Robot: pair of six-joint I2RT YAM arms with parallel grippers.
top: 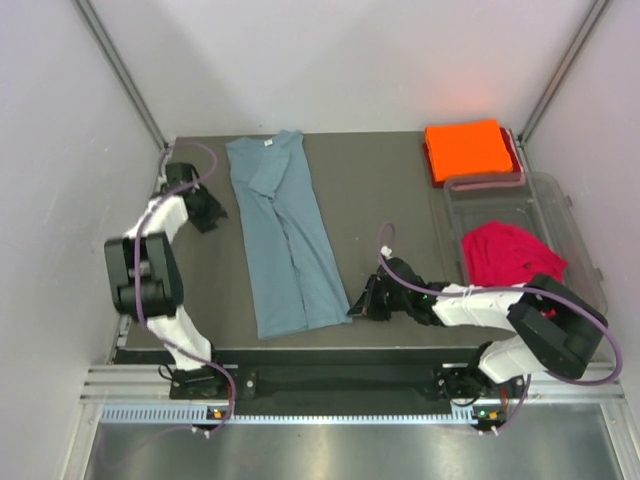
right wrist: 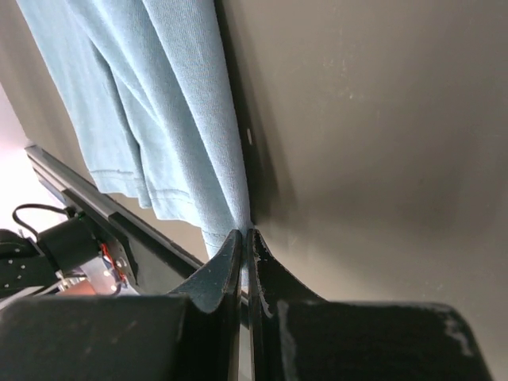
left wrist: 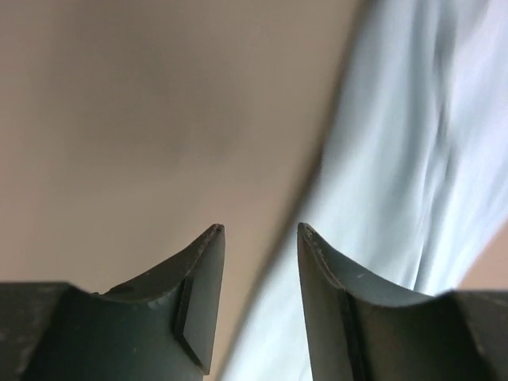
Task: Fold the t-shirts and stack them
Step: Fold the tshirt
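Observation:
The grey-blue t-shirt (top: pixel 285 235) lies folded lengthwise into a long strip on the dark table, collar at the far end. My right gripper (top: pixel 357 303) is shut on its near right hem corner (right wrist: pixel 230 214), low at the table. My left gripper (top: pixel 222 212) is open and empty beside the shirt's left edge near the shoulder; the shirt (left wrist: pixel 397 175) fills the right of its view. The orange t-shirt (top: pixel 468 149) lies folded at the far right. The red t-shirt (top: pixel 508 253) lies crumpled in the clear tub (top: pixel 570 215).
The tub stands along the table's right side, with a folded red shirt (top: pixel 518 160) under the orange shirt at its far end. White walls close in on both sides. The table's near edge and metal rail (top: pixel 340 385) run just on the near side of the right gripper.

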